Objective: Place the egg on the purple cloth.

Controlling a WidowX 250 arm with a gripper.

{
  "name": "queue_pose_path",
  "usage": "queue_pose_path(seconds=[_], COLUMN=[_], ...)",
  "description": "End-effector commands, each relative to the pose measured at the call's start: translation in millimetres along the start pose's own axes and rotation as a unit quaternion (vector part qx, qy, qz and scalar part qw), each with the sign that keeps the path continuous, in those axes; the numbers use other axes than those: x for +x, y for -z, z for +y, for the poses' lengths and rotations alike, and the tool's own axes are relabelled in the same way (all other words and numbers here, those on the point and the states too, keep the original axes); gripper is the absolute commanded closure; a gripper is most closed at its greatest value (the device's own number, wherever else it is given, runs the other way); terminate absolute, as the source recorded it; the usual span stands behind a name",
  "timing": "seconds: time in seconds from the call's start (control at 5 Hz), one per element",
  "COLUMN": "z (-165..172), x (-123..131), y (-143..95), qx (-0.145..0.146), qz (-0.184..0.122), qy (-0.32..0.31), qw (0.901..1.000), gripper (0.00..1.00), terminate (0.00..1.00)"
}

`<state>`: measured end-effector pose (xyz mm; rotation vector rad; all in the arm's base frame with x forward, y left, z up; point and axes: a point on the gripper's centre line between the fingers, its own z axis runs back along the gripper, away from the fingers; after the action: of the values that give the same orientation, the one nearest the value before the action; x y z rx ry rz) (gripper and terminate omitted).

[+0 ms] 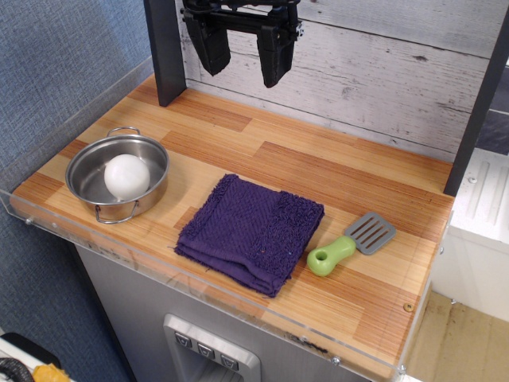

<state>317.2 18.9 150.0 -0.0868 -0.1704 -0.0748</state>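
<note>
The white egg [126,176] lies inside a steel pot [84,163] at the left of the wooden counter. The dark purple folded cloth [250,231] lies flat near the counter's front middle, to the right of the pot, with nothing on it. My gripper [242,56] hangs high at the back near the wall, above and behind the cloth, far from the egg. Its two black fingers are spread apart and hold nothing.
A spatula with a green handle [331,256] and grey blade [371,232] lies right of the cloth. A dark post [165,52] stands at the back left and another [477,103] at the right. A clear lip [199,288] runs along the counter's front edge.
</note>
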Motion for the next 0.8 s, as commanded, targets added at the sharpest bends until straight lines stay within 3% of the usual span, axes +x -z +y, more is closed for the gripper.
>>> queue_pose_path(seconds=[0.0,0.6], z=[0.0,29.2], x=[0.0,-16.5], y=[0.0,-12.3], qx=[0.0,0.024], qz=[0.0,-0.003], qy=[0.0,-0.02], qw=[1.0,0.9995], gripper=[0.0,0.0], terminate=[0.0,0.0])
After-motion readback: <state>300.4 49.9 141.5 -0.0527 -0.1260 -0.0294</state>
